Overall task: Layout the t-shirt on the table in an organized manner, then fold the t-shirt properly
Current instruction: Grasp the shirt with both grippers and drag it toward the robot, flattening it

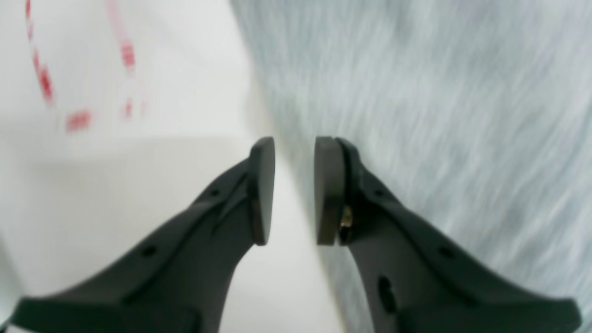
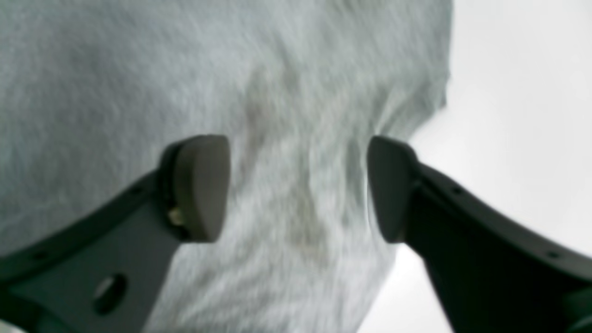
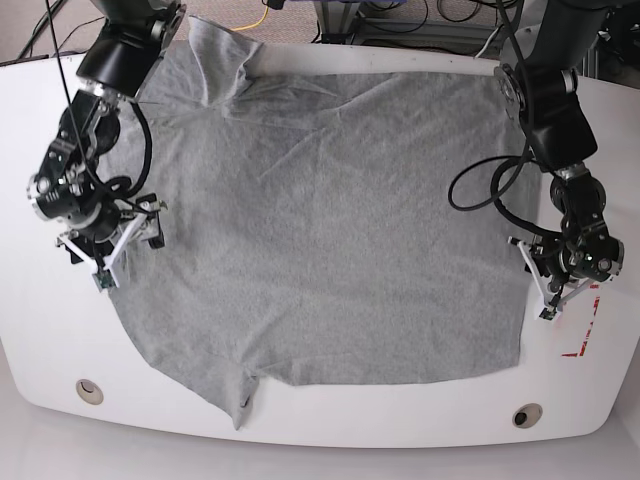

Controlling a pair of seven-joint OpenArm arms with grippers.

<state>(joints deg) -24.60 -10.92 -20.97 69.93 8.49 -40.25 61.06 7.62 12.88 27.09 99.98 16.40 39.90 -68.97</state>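
While I lean over the table (image 3: 330, 425), a wide, glossy white top with curved edges, the t-shirt (image 3: 330, 230) lies spread across most of it, heather grey, plain side up, with a few soft creases near its far edge. One sleeve points toward the far corner on the base view's left, and the other droops toward the near edge, close to a small round grommet (image 3: 89, 390). A second grommet (image 3: 527, 414) sits near the opposite near corner. My right gripper (image 2: 298, 189) hovers above the shirt's edge on the base view's left, its two dark pads set wide apart with only blurred grey cloth showing between them, nothing clamped. My left gripper (image 1: 294, 189) hangs over the shirt's other side edge, where cloth meets bare white table; its pads stand a narrow gap apart and hold nothing. Red tape marks (image 3: 583, 343) show on the table just beyond that gripper. Behind the table I see floor, tangled dark cables and a yellow cable (image 3: 262, 16).
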